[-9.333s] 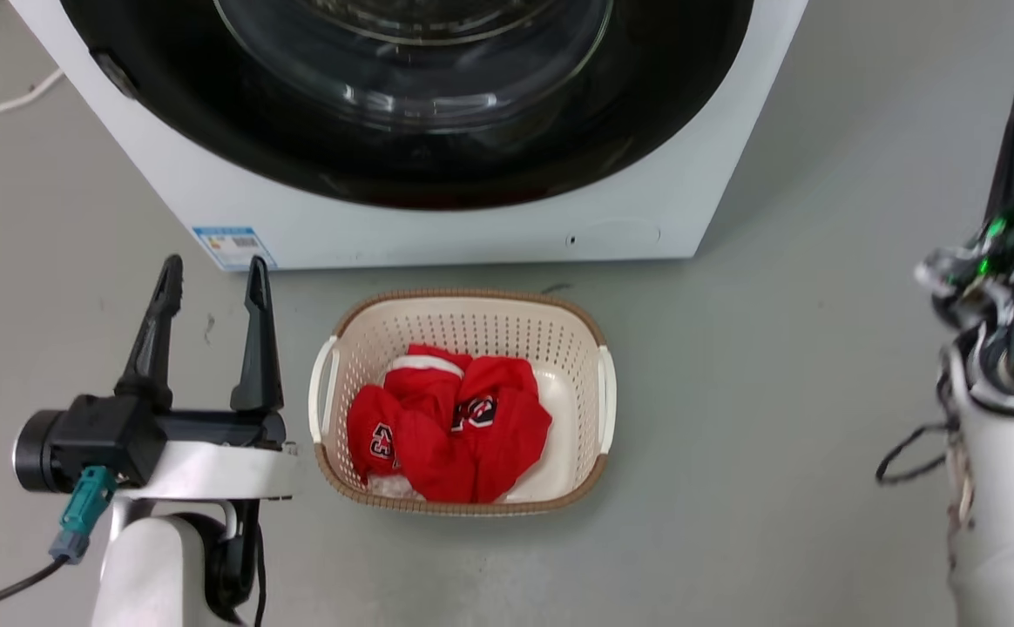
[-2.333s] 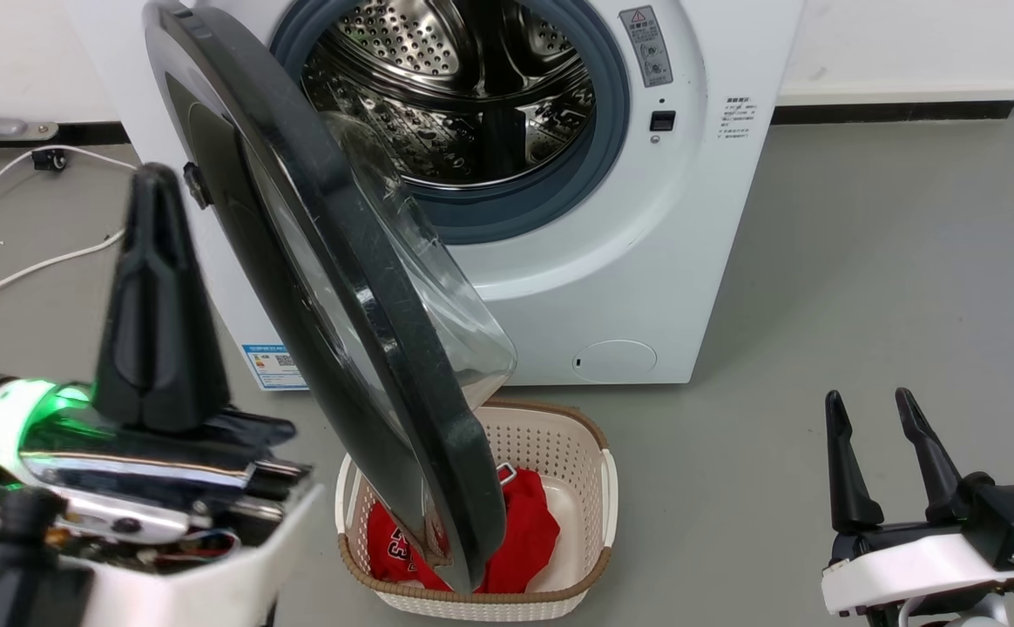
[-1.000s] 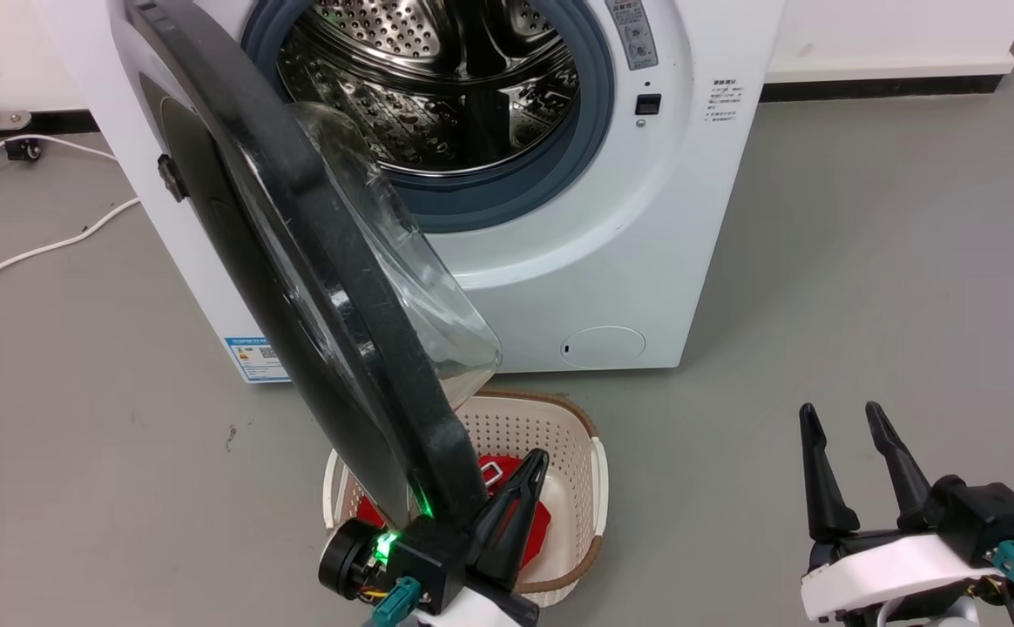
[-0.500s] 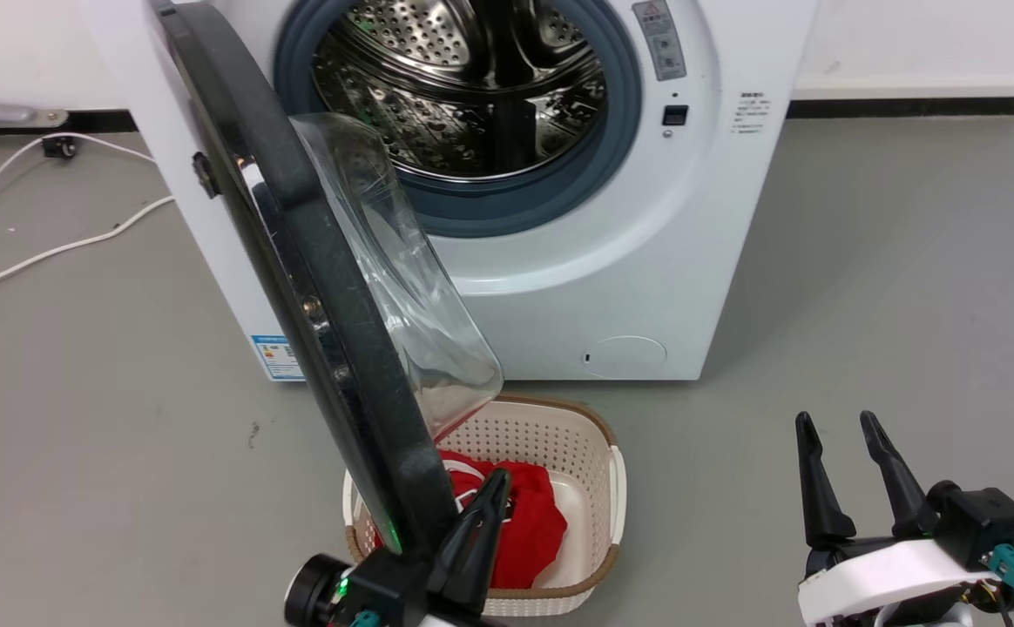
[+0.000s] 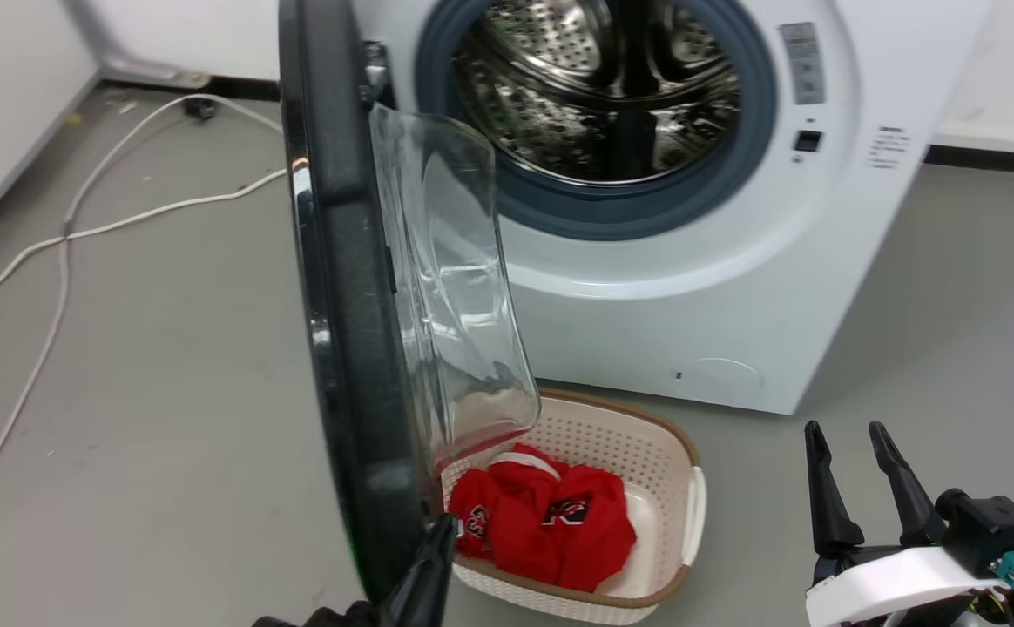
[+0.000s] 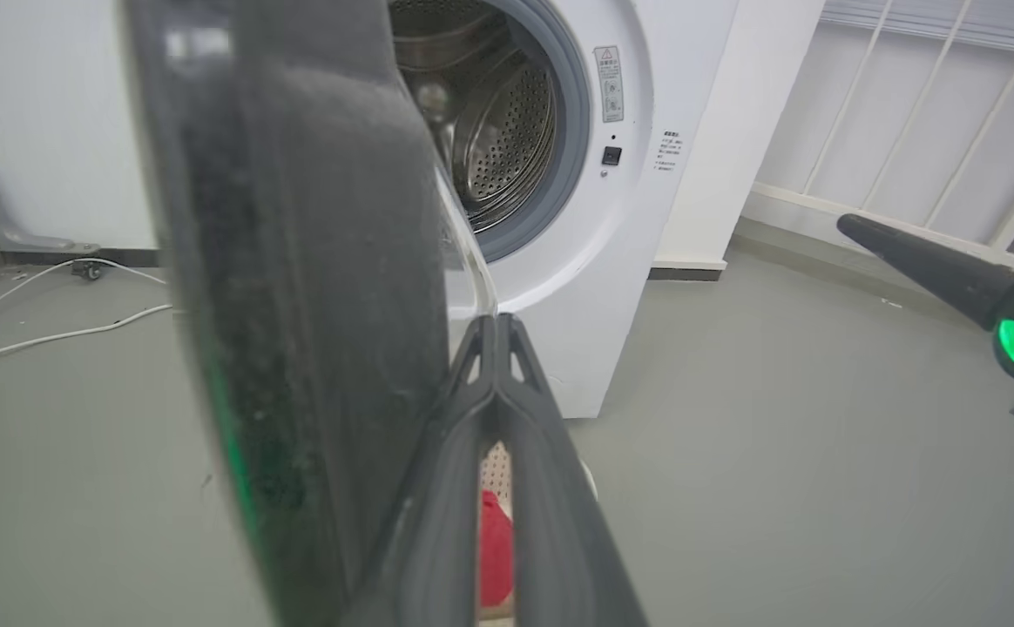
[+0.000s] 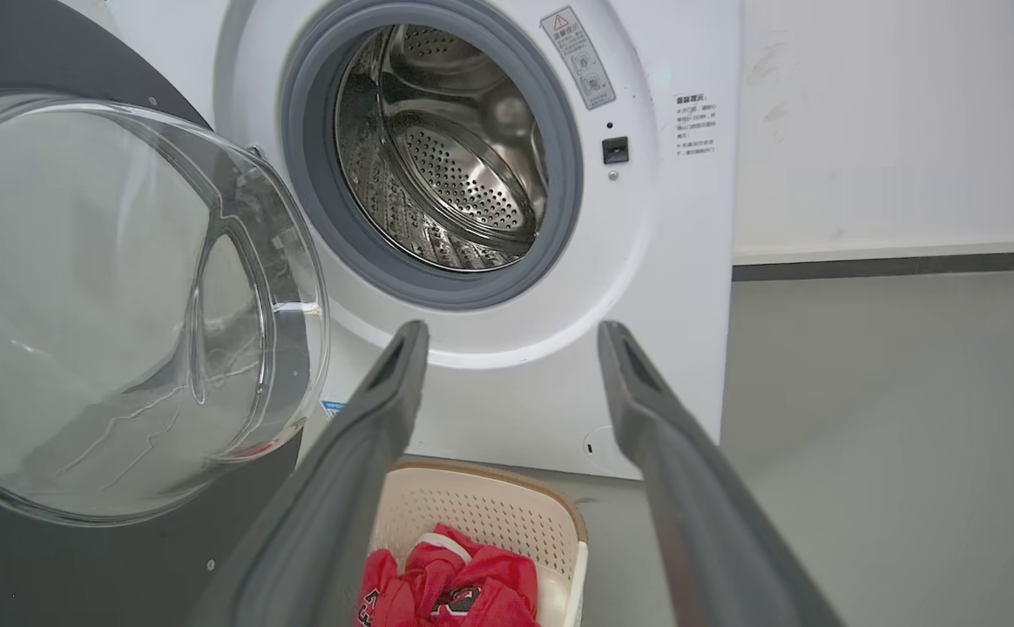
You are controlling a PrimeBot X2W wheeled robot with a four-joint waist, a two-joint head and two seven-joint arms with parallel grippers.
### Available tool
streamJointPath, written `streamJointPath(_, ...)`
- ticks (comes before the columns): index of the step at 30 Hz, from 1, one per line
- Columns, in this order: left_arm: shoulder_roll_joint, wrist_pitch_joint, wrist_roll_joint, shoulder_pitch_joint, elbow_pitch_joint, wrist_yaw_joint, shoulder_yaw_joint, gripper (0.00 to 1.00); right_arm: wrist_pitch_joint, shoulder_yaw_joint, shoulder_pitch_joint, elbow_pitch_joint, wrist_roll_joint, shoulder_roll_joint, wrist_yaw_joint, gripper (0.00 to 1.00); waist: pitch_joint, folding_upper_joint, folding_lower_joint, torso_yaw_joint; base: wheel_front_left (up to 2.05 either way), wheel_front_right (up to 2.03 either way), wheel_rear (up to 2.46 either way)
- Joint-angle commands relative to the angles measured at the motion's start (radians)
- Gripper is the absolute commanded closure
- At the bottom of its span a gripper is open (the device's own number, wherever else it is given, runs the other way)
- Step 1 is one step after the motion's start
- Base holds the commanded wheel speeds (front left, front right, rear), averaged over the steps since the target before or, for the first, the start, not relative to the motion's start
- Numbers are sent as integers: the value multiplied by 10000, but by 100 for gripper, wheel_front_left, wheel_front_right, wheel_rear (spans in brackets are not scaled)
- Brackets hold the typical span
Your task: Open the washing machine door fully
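We found the left gripper (image 6: 495,324) closed, its two dark fingertips meeting with nothing between them. The finger nearer the washing machine door (image 5: 341,305) lay against its inner side, low on the rim, and looked to be touching it. The right gripper (image 5: 844,431) stood fully open and empty over the smooth grey floor (image 5: 167,392), well apart from the washing machine (image 5: 716,296). The door hung swung out from its hinge at roughly a right angle to the white front, with its lower rim above the near end of the basket (image 5: 594,435). In the head view we saw the door edge-on, a thick glossy black band with the glass bowl (image 7: 106,305) bulging from it toward the opening. The right wrist view gave us that bowl nearly face-on: clear, rounded and deep, with bright reflections. Behind it we noted the perforated steel drum (image 5: 594,96), shiny and ribbed, ringed by a dull grey rubber gasket (image 5: 611,222). The basket was cream plastic, pierced with small holes and trimmed in brown, and held a crumpled red garment (image 5: 550,522). In the left wrist view the door rim was a close dark blur, and a finger of the right gripper with a green light at its base came in from the right edge.
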Motion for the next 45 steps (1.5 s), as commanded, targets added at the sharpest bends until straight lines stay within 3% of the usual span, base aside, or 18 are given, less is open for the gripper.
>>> streamJointPath(1, 168, 11, -50, 114, 11, 174, 230, 100, -5, -11, 46, 10, 24, 14, -3, 0, 37, 0, 0, 508, 0, 0, 0)
streamJointPath(13, 415, -42, -350, 458, -165, 703, 1087, 100, -11, -145, -160, 9, -32, 10, -3, 0, 270, 0, 0, 1747, 0, 0, 0)
streamJointPath(25, 1174, -72, -584, -633, 889, 895, 3441, 100, 106, 82, -593, -56, -53, 10, -3, 0, 722, 0, 0, 1308, 0, 0, 0)
streamJointPath(31, 1464, -69, -837, -1307, 1889, 641, 5071, 100, 150, 58, -790, -124, -144, 10, -3, 0, 1076, 0, 0, 918, 0, 0, 0)
streamJointPath(37, 1912, -63, -863, -2216, 3126, 21, 6409, 100, 197, 26, -942, -169, -221, 10, -3, 0, 1338, 0, 0, 658, 0, 0, 0)
streamJointPath(45, 2429, -63, -575, -3460, 4853, -723, 7435, 100, 254, 114, -1263, -278, -337, 10, -3, 0, 1740, 0, 0, 378, 0, 0, 0)
